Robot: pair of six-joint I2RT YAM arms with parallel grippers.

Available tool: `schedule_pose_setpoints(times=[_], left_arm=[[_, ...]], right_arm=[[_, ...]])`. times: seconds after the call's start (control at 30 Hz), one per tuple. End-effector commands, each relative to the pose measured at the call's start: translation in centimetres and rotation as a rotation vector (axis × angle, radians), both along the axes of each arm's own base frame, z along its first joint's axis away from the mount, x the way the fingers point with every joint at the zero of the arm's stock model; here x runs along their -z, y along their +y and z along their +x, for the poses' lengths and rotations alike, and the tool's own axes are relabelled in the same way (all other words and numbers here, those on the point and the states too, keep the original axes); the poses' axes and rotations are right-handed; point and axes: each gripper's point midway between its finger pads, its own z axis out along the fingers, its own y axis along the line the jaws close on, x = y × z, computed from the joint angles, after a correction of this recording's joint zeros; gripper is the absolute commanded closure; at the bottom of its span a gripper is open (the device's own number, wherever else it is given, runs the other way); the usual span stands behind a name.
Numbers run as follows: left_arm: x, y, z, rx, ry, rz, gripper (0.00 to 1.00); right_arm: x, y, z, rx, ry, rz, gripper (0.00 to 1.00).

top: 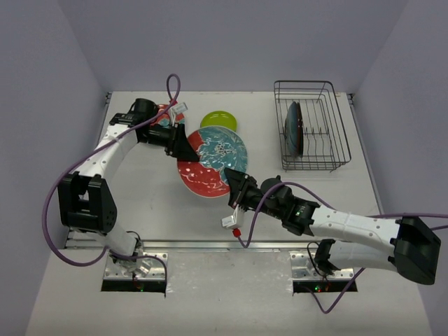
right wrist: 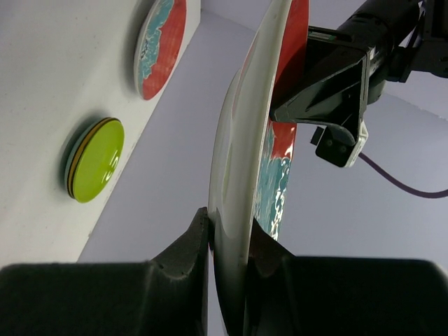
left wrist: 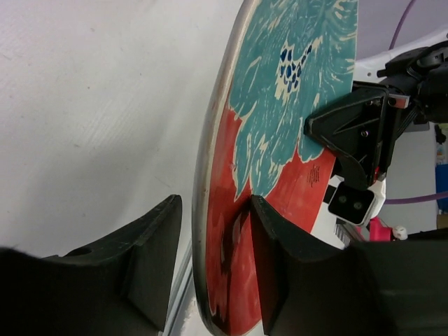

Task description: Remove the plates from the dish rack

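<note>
The right gripper (right wrist: 227, 222) is clamping the rim of the red-and-teal plate (top: 210, 168). The left gripper (left wrist: 213, 210) is straddling the opposite rim, jaws apart, not clamping.

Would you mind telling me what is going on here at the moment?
The right gripper is clamped on the near rim of a red-and-teal plate over the middle of the table. The left gripper straddles its far rim, with a gap on one side, so this looks like a handover. Two dark plates stand in the rack; a green plate and a second patterned plate lie on the table.
</note>
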Motion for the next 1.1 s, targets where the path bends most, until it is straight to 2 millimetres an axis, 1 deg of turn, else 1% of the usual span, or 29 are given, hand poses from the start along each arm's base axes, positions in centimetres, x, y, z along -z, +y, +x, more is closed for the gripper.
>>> schedule_pose_setpoints(times=[0.0, 0.1, 0.13, 0.17, 0.23, 0.27, 0.3, 0.4, 0.5, 0.53, 0.57, 0.6, 0.63, 0.67, 0.73, 0.77, 0.8, 0.83, 0.87, 0.9, 1.0, 1.07], left_arm=[[-0.2, -0.5, -1.0, 0.061, -0.016, -0.059, 0.62], [-0.5, -0.6, -1.1, 0.066, -0.012, -0.076, 0.84], [-0.6, -0.7, -1.1, 0.068, -0.006, -0.083, 0.94], [-0.6, -0.7, -1.1, 0.068, -0.001, -0.088, 0.99], [-0.7, -0.7, -1.1, 0.069, 0.001, -0.098, 1.0], [-0.8, -0.7, -1.1, 0.069, 0.004, -0.102, 1.0], [-0.9, -0.5, -0.9, 0.06, 0.002, -0.107, 1.0], [-1.7, 1.7, 1.3, -0.025, 0.002, -0.142, 1.0], [-2.5, 6.9, 5.9, -0.206, -0.006, -0.153, 1.0], [-2.3, 8.3, 7.3, -0.262, -0.012, -0.135, 1.0], [-2.4, 9.6, 8.5, -0.312, -0.013, -0.13, 1.0], [-2.2, 10.8, 9.7, -0.377, 0.028, -0.134, 1.0], [-1.9, 12.6, 11.3, -0.459, 0.032, -0.129, 1.0], [-1.9, 14.3, 12.8, -0.52, -0.001, -0.118, 1.0], [-0.5, 16.4, 15.1, -0.62, 0.019, -0.084, 1.0], [-0.3, 17.5, 16.3, -0.655, 0.002, -0.067, 1.0], [0.5, 18.1, 17.3, -0.683, 0.02, -0.057, 1.0], [0.6, 18.4, 17.8, -0.695, 0.009, -0.051, 1.0], [1.8, 19.0, 18.9, -0.725, 0.029, -0.043, 1.0], [2.5, 19.5, 19.7, -0.746, 0.04, -0.04, 1.0], [3.3, 20.7, 22.0, -0.779, 0.019, -0.044, 1.0], [4.8, 20.9, 23.0, -0.789, 0.061, -0.059, 1.0]], right_arm=[[-12.2, 0.0, -0.5, -0.014, -0.261, 0.346, 1.0], [-11.9, 0.0, -0.6, -0.015, -0.257, 0.337, 1.0], [-11.7, 0.0, -0.5, -0.012, -0.254, 0.331, 1.0], [-11.6, -0.1, -0.3, -0.003, -0.253, 0.327, 1.0], [-11.3, -0.3, 0.0, 0.019, -0.249, 0.318, 0.97], [-11.2, -0.4, 0.1, 0.029, -0.248, 0.316, 0.92], [-11.1, -0.5, 0.2, 0.038, -0.245, 0.313, 0.83], [-10.5, -1.1, 0.7, 0.081, -0.209, 0.301, 0.41], [-9.9, -2.2, 1.2, 0.132, -0.165, 0.309, 0.11], [-9.6, -2.5, 1.3, 0.147, -0.154, 0.305, 0.06], [-9.3, -2.8, 1.4, 0.162, -0.143, 0.301, 0.02], [-9.0, -3.1, 1.6, 0.18, -0.129, 0.299, 0.01], [-8.6, -3.6, 1.9, 0.208, -0.118, 0.296, 0.01], [-8.2, -4.2, 2.2, 0.237, -0.111, 0.291, 0.01], [-7.8, -5.0, 2.7, 0.282, -0.083, 0.305, 0.01], [-7.7, -5.6, 3.0, 0.314, -0.063, 0.319, 0.01], [-7.0, -6.2, 3.4, 0.354, -0.011, 0.319, 0.01], [-6.5, -6.6, 3.7, 0.385, 0.029, 0.319, 0.01], [-6.1, -7.2, 4.1, 0.435, 0.092, 0.324, 0.01], [-5.9, -8.0, 4.6, 0.482, 0.137, 0.333, 0.01], [-5.7, -9.7, 5.5, 0.575, 0.213, 0.353, 0.01], [-5.7, -10.5, 5.9, 0.617, 0.242, 0.371, 0.01]])
